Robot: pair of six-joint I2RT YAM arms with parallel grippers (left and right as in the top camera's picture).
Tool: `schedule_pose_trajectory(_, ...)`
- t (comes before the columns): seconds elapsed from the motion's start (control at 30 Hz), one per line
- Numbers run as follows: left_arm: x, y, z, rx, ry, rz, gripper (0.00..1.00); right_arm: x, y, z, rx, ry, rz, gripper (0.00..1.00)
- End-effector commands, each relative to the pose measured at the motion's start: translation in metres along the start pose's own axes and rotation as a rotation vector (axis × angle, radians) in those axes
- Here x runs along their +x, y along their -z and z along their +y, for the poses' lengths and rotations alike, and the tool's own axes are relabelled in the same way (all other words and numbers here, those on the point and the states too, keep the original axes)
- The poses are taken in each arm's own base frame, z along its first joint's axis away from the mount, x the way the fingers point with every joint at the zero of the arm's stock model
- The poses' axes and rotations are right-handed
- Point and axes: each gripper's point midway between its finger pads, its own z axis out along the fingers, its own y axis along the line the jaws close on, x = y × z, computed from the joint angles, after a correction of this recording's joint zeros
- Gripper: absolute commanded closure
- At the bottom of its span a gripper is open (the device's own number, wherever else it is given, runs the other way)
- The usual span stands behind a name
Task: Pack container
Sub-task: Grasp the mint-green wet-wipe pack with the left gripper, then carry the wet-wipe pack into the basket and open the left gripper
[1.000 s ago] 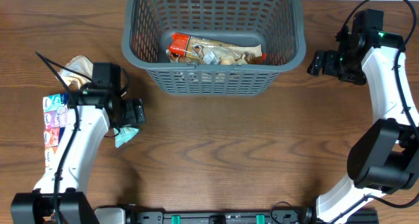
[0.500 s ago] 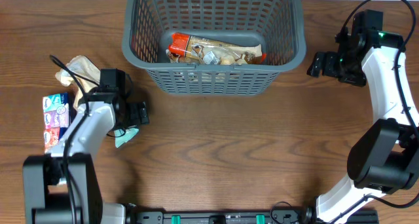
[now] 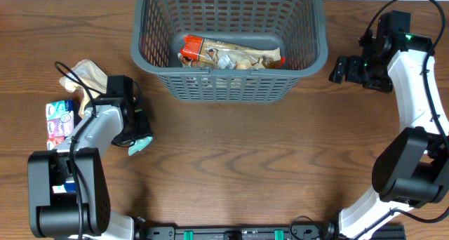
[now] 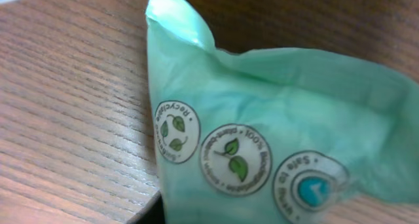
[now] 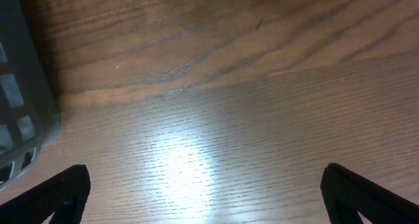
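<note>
The container [image 3: 231,85], a large dark grey slotted basket, stands at the table's far middle with snack packs [image 3: 231,52] lying on its floor. Left of it, my left gripper [image 3: 140,136] is down at the table, shut on a pale teal snack pack [image 3: 139,147]. That pack [image 4: 262,139] fills the left wrist view, with round leaf logos on it and its top corner sticking up; the fingers are hidden behind it. My right gripper [image 3: 338,68] hovers open beside the container's right wall, with bare wood between its fingers [image 5: 65,191]. The container's corner [image 5: 19,86] shows at the left.
At the table's left edge lies a colourful multi-pack [image 3: 59,124], with a beige crinkled pack [image 3: 88,75] just behind it, both close to my left arm. Brown wooden table all round.
My left gripper has gone from wide open to shut on the teal pack, settling down over it. The right arm has not moved.
</note>
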Motion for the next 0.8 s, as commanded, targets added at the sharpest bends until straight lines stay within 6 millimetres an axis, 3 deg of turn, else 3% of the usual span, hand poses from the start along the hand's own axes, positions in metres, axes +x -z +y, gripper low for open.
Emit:
schedule_pose_trajectory(0.0,0.006,-0.002,-0.007,0.05,0.01,0.032,0.94,0.003,-0.004,0.004,-0.009,0.024,0.012,0.01)
schedule_pose_trajectory(0.13,-0.004,0.021,-0.015,0.098,0.008,-0.022,0.94,0.002,-0.004,0.004,-0.008,0.032,0.012,0.01)
schedule_pose_trajectory(0.23,-0.02,0.061,-0.018,0.125,0.003,-0.117,0.94,0.002,-0.004,0.004,-0.008,0.035,0.012,0.01)
schedule_pose_trajectory(0.63,-0.077,0.308,-0.02,0.224,-0.042,-0.613,0.94,0.0,-0.004,0.004,-0.009,0.042,0.003,0.01)
schedule_pose_trajectory(0.77,-0.09,0.367,-0.032,0.226,-0.182,-0.754,0.94,0.0,-0.004,0.004,-0.009,0.043,0.003,0.01)
